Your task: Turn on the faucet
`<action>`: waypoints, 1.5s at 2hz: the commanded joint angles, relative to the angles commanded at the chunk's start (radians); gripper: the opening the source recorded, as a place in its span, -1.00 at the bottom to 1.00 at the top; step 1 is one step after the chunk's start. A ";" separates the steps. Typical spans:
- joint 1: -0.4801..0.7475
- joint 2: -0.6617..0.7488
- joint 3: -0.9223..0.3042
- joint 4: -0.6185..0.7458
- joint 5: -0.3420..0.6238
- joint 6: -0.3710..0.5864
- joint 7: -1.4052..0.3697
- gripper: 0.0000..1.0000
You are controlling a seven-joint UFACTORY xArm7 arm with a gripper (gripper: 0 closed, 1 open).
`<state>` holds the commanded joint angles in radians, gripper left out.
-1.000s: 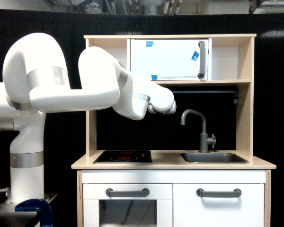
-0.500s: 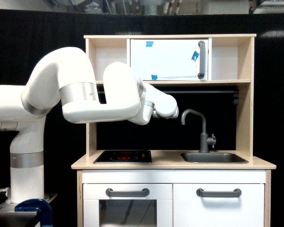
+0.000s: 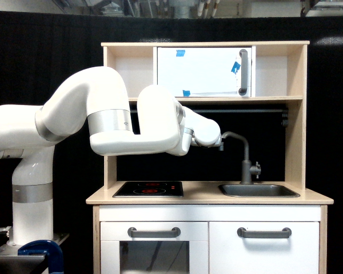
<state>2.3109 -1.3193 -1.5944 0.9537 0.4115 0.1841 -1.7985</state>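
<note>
Faucet (image 3: 244, 157) first: it rises at the back edge of the sink (image 3: 259, 191), on the right half of the counter (image 3: 206, 198), a dark grey stem with a matte metal look, arching over to the left in a hooked gooseneck and carrying a small lever knob (image 3: 255, 169) low on its right side. I'd judge it rigid and fixed in place, probably light plastic for all its metallic finish, so the stem gives nothing to pull on; the knob is the part to work, small and rounded, likely slick, and better nudged or pinched gently than forced. Going by size, the play kitchen (image 3: 204, 160) is pale wood with smooth white panels, a white upper cupboard door (image 3: 203, 71) dotted with blue tape, and grey bar handles (image 3: 264, 232) below. The glossy white arm (image 3: 131, 123) reaches in from the left, all rounded shells and silver bands. A flat black hob (image 3: 148, 189) lies left of the shallow grey sink. The end effector (image 3: 220, 142) sits just beside the spout tip, well above the knob; whether it is wide or narrow I cannot tell.
</note>
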 joint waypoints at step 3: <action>-0.015 -0.044 -0.073 0.278 -0.203 0.291 0.133 1.00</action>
<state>2.2960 -1.3638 -1.6677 1.2318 0.2081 0.4752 -1.6656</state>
